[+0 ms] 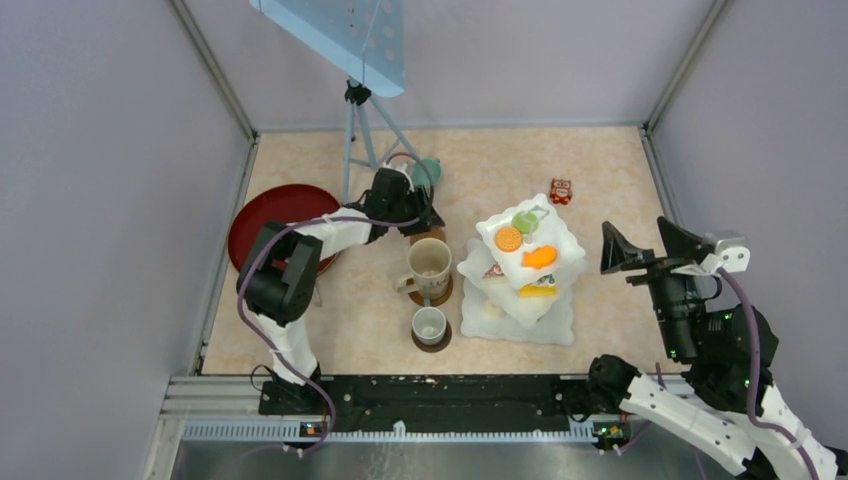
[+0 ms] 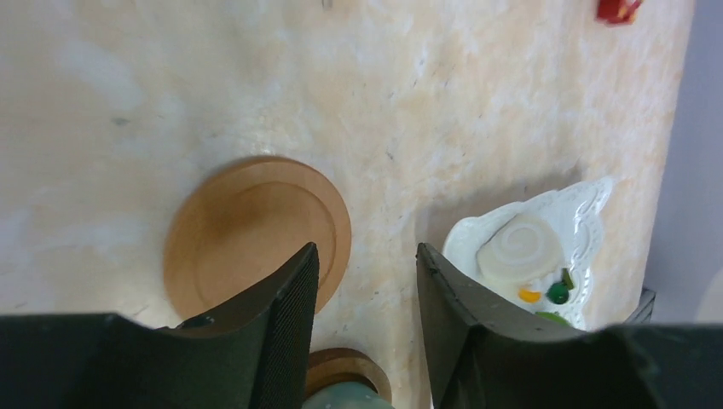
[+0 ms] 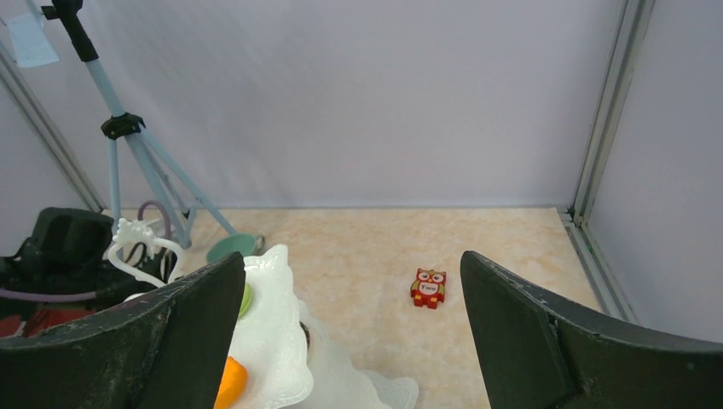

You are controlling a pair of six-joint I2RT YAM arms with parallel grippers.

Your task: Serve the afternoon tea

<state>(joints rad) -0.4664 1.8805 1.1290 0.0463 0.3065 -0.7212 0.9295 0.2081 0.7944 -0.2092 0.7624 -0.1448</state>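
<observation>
Left gripper (image 2: 367, 251), jaws apart, hovered over a bare brown coaster (image 2: 256, 234) at its view's centre-left, likely awaiting the teal mug (image 1: 428, 172); right gripper (image 3: 354, 281) hung with jaws spread wide.

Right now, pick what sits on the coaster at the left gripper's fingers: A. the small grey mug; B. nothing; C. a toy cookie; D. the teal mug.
B: the left wrist view shows the coaster bare, and the teal mug stands apart from it, farther back.
</observation>
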